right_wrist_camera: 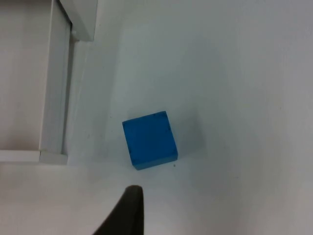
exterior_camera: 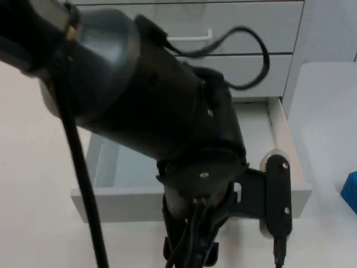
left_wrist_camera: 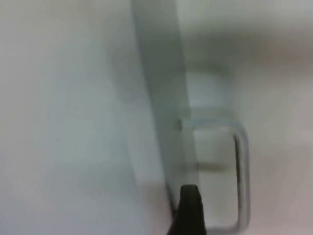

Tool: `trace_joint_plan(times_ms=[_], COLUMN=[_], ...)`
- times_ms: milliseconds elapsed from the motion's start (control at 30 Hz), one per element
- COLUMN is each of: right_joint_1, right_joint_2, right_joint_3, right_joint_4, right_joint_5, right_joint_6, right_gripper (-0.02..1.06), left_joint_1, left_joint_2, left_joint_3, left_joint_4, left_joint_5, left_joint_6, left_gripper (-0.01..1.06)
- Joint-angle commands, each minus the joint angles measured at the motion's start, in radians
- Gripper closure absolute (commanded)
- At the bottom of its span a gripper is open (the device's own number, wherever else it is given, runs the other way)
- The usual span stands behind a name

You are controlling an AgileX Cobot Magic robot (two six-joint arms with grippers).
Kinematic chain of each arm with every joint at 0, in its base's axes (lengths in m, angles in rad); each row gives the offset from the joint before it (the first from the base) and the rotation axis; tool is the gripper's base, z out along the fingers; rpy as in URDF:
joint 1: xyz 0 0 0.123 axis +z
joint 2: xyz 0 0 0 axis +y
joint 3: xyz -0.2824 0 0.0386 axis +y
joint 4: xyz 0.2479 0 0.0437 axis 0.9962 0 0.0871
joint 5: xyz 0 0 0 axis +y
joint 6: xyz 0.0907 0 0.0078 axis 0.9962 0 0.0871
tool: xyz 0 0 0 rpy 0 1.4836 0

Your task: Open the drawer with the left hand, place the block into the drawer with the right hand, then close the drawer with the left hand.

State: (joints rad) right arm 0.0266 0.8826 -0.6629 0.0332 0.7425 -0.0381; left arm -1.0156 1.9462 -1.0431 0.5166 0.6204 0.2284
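Drawer point(exterior_camera: 139, 167) stands pulled open with the left gripper point(left_wrist_camera: 188, 205) at its handle point(left_wrist_camera: 239, 171), jaws' state I cannot tell, while the blue block point(right_wrist_camera: 149, 140) waits on the counter point(right_wrist_camera: 234, 73) beneath the right gripper point(right_wrist_camera: 128, 210), jaws likewise unclear.

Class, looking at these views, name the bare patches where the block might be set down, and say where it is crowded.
Free: the open drawer's bare floor left of the left arm, and the white table around the blue block. Crowded: the drawer front by its handle, where the left gripper sits.
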Motion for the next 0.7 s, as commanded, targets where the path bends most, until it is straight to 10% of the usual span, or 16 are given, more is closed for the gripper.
trace_joint_plan(times_ms=[0,667], right_joint_1=[-0.006,-0.006], right_joint_2=[-0.004,-0.004], right_joint_3=[-0.004,-0.004], right_joint_4=[-0.001,-0.001], right_joint_5=[0.000,0.003], right_joint_6=[0.000,0.000], right_gripper=[0.00,0.00], left_joint_1=[-0.002,0.006], left_joint_2=[-0.036,-0.351], left_joint_3=[0.003,0.003], left_joint_4=[0.004,-0.216], left_joint_5=[0.033,0.047], left_joint_6=[0.000,0.004], left_gripper=[0.39,0.39])
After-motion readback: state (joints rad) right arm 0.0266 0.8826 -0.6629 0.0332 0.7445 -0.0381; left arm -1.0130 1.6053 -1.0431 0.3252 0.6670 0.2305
